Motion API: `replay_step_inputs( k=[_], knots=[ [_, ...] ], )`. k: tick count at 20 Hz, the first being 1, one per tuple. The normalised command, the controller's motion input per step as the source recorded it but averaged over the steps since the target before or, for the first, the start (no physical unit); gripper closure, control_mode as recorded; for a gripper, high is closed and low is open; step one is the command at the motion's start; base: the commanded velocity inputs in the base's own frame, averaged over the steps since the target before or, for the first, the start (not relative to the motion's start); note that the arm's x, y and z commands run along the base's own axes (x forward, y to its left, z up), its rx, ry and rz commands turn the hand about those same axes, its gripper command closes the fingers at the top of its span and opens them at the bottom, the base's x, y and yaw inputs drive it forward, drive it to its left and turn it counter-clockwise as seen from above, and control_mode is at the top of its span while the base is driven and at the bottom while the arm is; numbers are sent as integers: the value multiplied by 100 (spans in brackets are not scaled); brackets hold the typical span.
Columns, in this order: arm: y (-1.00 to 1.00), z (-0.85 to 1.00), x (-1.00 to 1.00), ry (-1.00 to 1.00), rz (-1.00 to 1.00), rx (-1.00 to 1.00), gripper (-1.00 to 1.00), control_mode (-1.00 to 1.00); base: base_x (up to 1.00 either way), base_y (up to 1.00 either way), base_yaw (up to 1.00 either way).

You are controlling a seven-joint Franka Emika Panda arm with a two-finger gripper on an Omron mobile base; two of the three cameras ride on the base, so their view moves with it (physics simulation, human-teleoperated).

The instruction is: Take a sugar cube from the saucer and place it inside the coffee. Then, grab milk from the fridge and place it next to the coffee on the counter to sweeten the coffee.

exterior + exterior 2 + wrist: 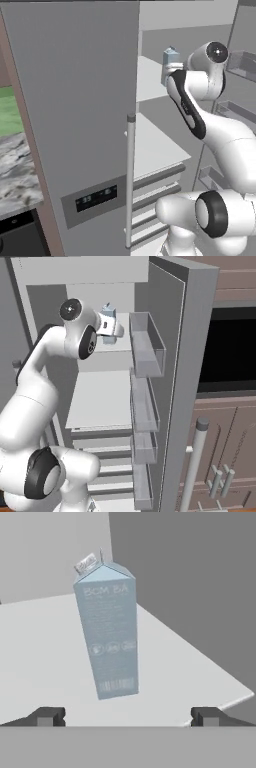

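The milk, a pale blue-grey gabled carton, stands upright on a white upper shelf of the fridge, whose right door is swung open. In the hand view my gripper is open, its two dark fingertips spread wide. The carton stands a short way ahead of them, centred on the gap and untouched. From the base views the milk peeks out just past my raised wrist. A strip of the marbled counter shows at the far left. The sugar cube, saucer and coffee are out of view.
The fridge's closed left door carries a long bar handle and a dark display panel. The open door holds clear bins close to my arm. Lower shelves and drawers lie below. A black oven sits at the right.
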Motion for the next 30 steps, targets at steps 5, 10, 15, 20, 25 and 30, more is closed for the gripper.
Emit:
replay_step_inputs(
  k=[5,10,15,20,25,30],
  knots=[
    [3,0,31,0,0,1,-100,-100,0,0,0],
    [0,0,35,0,0,0,-100,-100,0,0,0],
    [0,0,33,0,0,0,-100,-100,0,0,0],
    [0,0,33,0,0,0,-100,-100,0,0,0],
    [0,0,25,0,0,0,-100,-100,0,0,0],
    [0,-1,11,-2,0,0,-100,-100,0,0,0]
  ],
)
